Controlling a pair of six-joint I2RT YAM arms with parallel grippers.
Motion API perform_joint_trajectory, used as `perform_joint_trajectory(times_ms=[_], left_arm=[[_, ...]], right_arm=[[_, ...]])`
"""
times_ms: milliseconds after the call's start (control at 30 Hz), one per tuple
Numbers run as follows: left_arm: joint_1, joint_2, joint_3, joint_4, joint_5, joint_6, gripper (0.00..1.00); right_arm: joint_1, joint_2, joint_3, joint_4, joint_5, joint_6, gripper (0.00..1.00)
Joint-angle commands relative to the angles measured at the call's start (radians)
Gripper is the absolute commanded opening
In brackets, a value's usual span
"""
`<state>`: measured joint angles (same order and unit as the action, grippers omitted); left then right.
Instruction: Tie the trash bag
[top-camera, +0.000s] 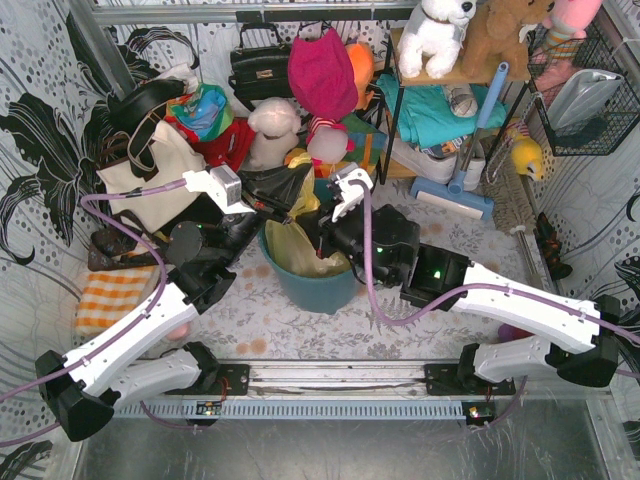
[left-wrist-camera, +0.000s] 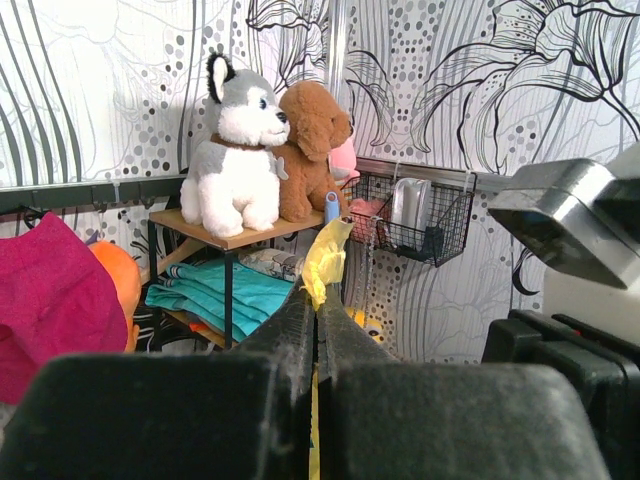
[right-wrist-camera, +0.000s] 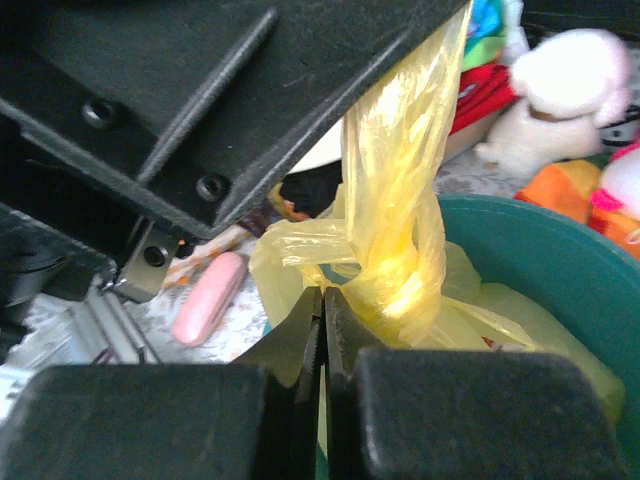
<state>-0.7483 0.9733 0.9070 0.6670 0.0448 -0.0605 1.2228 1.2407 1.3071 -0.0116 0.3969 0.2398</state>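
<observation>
1. The trash bag (top-camera: 300, 250) sits in the teal bin (top-camera: 325, 292) at the middle of the table, between your two grippers. The bin's wall hides the bag's lower body, and its contents are hard to make out through the yellow film.
2. The bag's neck is twisted into one knot (right-wrist-camera: 395, 290) just above the bin's rim. A strip of film rises from the knot and is cut off at the top edge of the right wrist view.
3. Your left gripper (left-wrist-camera: 316, 300) is pressed together, pinching that strip, whose end pokes out past the fingertips.
4. Your right gripper (right-wrist-camera: 322, 300) is pressed together too, just beside the knot, nipping a fold of the bag's film. Its fingers partly hide the fold.
5. You have one trash bag, one bin and two arms in view.
6. Behind them, a shelf (left-wrist-camera: 240, 238) bears two toys: a grey-and-white plush husky (left-wrist-camera: 235, 150) and a brown plush dog (left-wrist-camera: 312, 140).
7. One cream tote bag (top-camera: 150, 185) lies at the left, and one blurred pink oblong object (right-wrist-camera: 207, 298) lies on the table.
</observation>
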Motion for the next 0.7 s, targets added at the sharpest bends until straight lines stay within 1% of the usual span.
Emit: perform_joint_trajectory(times_ms=[0,133,267,433,667], left_arm=[[0.01,-0.001,0.027,0.029,-0.005,-0.01,0.01],[0.01,-0.004,0.025,0.03,-0.005,-0.011,0.01],[0.01,-0.004,0.025,0.029,0.001,-0.013,0.01],[0.011,-0.007,0.02,0.036,0.001,-0.013,0.01],[0.012,-0.015,0.01,0.04,-0.002,-0.018,0.01]], right_arm=[[0.032,0.022,0.001,0.12,0.216,-0.062,0.0],[0.047,0.061,-0.044,0.289,0.319,-0.092,0.0],[0.051,0.104,-0.08,0.454,0.391,-0.123,0.0],[0.051,0.156,-0.089,0.558,0.457,-0.148,0.0],[0.05,0.2,-0.165,0.787,0.559,-0.216,0.0]])
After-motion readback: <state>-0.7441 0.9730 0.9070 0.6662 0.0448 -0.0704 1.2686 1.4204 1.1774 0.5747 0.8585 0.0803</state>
